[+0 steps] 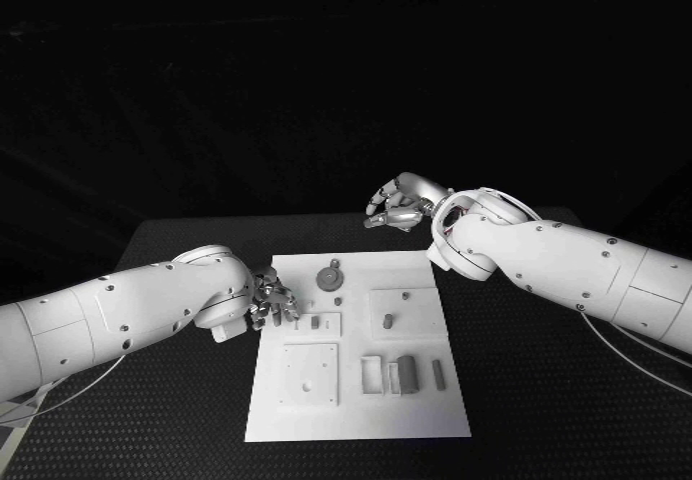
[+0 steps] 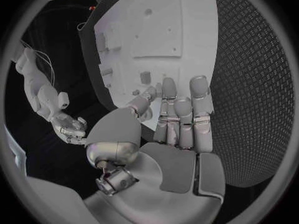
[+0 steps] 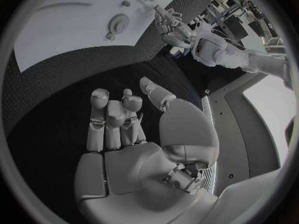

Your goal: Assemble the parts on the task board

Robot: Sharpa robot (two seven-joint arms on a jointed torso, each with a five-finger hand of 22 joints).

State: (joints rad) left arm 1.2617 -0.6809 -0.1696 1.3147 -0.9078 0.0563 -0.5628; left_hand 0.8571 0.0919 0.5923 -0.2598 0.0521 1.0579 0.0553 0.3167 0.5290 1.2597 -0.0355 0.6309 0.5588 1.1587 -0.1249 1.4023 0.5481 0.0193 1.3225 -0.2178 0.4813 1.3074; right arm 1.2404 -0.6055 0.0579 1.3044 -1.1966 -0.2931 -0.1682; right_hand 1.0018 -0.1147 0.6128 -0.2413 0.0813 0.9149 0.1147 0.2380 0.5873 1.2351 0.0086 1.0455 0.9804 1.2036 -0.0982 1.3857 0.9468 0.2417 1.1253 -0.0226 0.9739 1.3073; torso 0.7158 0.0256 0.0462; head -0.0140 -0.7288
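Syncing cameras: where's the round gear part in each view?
Head view: gear part at the board's far edge, between the two hands.
Left wrist view: can't make it out.
Right wrist view: gear part beyond the fingers.
Shared landmark: the white board.

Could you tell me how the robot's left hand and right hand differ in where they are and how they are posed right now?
The left hand is at the task board's left edge, fingertips over the white plate; the right hand is beyond the board's far edge, over the black table. The left hand's fingers point toward the board; the right hand's curl downward, toward the left. The left hand seems to hold something small; the right holds nothing, fingers apart.
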